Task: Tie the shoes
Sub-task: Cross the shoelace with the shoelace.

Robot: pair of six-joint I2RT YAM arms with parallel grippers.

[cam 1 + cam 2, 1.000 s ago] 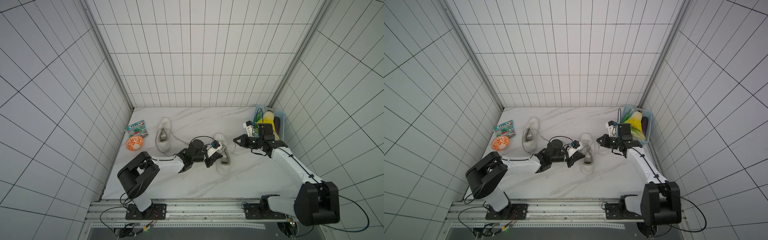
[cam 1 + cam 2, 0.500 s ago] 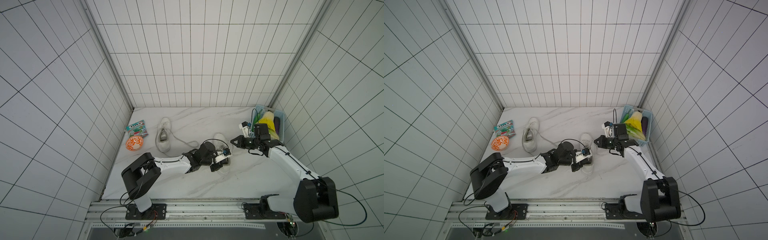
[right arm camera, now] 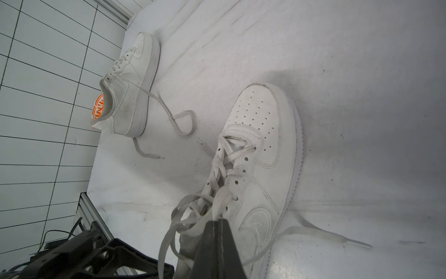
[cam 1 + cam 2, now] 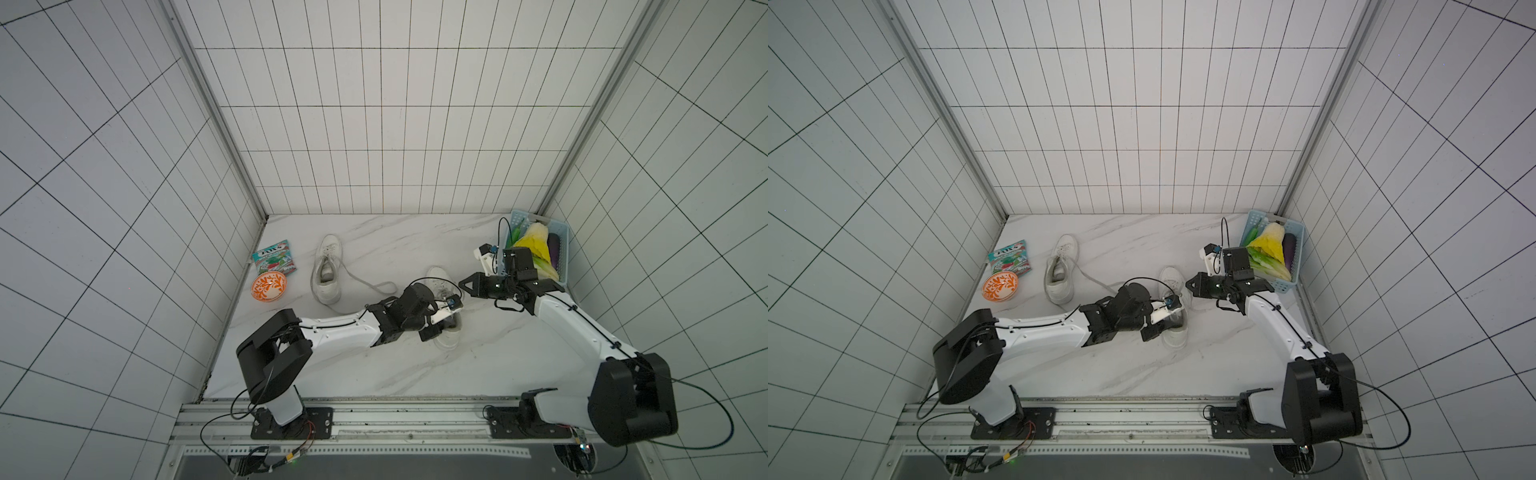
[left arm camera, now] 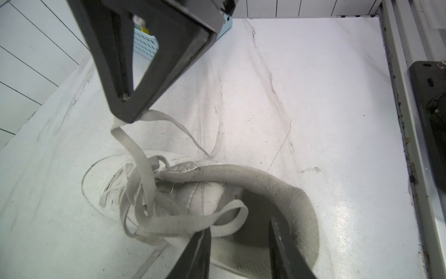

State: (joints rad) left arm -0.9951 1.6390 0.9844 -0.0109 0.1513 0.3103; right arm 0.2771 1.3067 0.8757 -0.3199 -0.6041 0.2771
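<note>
The right claw [image 3: 218, 225] is pressed together, pinching a greyish-white flat lace [image 5: 135, 149] of the white sneaker [image 3: 260, 149] in the middle of the white marble counter [image 4: 374, 374]. The left claw [image 5: 240, 227] is spread above the heel. It should grab the loose loop [image 5: 231, 212] low, then both pull apart slowly.

Soft, even light; side walls [image 4: 104, 199] greyer in both top views, tile lines splaying at the edges. Wrist views show glare on the table [image 5: 345, 217] and faint shadow round the shoe [image 3: 260, 169]
</note>
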